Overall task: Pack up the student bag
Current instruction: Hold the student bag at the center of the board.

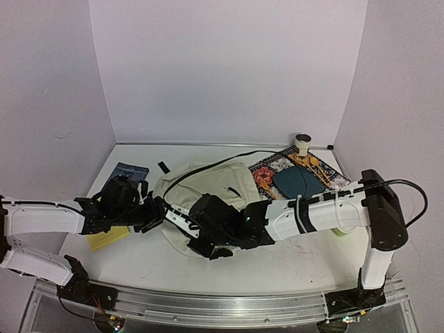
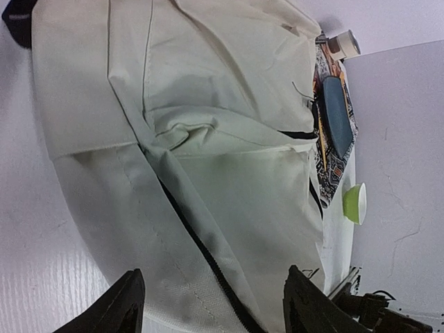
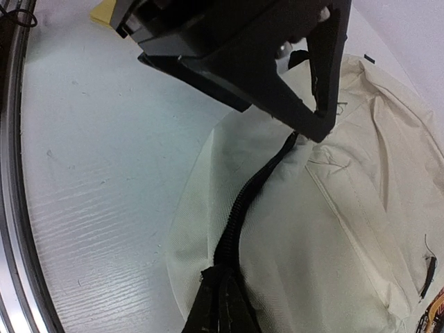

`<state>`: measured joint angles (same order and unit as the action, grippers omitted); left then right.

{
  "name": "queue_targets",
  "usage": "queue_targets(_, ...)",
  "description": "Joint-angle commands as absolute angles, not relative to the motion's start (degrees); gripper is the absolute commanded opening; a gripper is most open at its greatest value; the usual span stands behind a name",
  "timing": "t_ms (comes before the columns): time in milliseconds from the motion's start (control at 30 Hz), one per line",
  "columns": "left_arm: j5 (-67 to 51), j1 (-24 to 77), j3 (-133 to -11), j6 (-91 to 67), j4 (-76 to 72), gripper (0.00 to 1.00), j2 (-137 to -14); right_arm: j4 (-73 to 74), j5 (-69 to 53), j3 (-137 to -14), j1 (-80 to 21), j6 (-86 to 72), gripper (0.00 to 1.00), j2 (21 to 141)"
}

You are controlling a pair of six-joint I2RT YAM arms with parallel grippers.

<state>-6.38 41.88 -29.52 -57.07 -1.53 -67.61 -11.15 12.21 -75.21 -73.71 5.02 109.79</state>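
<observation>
Far left on the table [image 1: 291, 267], a yellow pad [image 1: 107, 240] lay near the front, partly under the L arm. Behind it, at the back left, sat a blue book [image 1: 130, 171], w/ a small black bit [image 1: 163, 167] a little to its right.

Next came the L claw [image 1: 157, 211] [image 2: 216, 312]. It hung over the near-left edge of the bag [image 1: 215, 180] [image 2: 229, 139] [image 3: 333, 229]. Its fingers [image 2: 125, 309] were spread wide & held nothing; only cloth lay under them.

The bag was the big cream thing lying flat in the middle of the table, btwn the two arms. A black zipper [image 2: 201, 243] [image 3: 243, 208] ran along its near side.

The R claw [image 1: 186, 223] [image 3: 222, 295] sat just beside the L one, at the bag's front edge. Its fingers were pressed tight together on the bag, right where the zipper ran in btwn the tips.

To the right of the bag, touching it, lay a mat [image 1: 326, 170] w/ lots of colours. A dark blue case [image 1: 300, 183] [image 2: 334, 114] rested on top of the mat. At the mat's back edge stood a small roll [image 1: 302, 143] [image 2: 343, 43]. Near the front right, a green cup [image 1: 340, 231] [image 2: 355, 202] peeked out from behind the R arm.
</observation>
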Motion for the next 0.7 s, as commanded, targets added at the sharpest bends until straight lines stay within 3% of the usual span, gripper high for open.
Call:
queue_targets(0,-10.59,42.99,-30.06,-62.49,-2.78,0.7,-69.49,-11.36,10.66,-78.75,-74.54,6.06,0.0,110.84)
queue_targets(200,-10.76,46.42,-32.06,-63.59,-2.74,0.7,-72.79,-11.62,10.5,-79.79,-74.71,6.3,0.0,111.89)
queue_targets(300,-10.72,47.09,-32.17,-63.52,-2.74,0.64,-74.72,-11.83,10.71,-79.89,-74.71,6.5,0.0,112.06)
queue_targets(400,-9.88,47.11,-32.08,-62.46,-2.67,0.45,-75.2,-11.78,11.41,-79.58,-74.71,6.75,0.0,111.77)
queue_targets(500,-7.68,47.12,-32.27,-60.79,-2.18,0.08,-74.66,-11.78,12.84,-78.31,-74.74,7.01,0.0,110.8)
queue_targets(567,-5.55,47.15,-32.98,-59.37,-0.23,0.0,-74.41,-11.78,13.92,-76.75,-74.72,7.08,0.0,109.71)
queue_targets(667,-1.5,47.11,-34.84,-56.62,4.38,0.0,-74.48,-11.7,15.77,-74.16,-74.73,7.03,0.0,107.69)
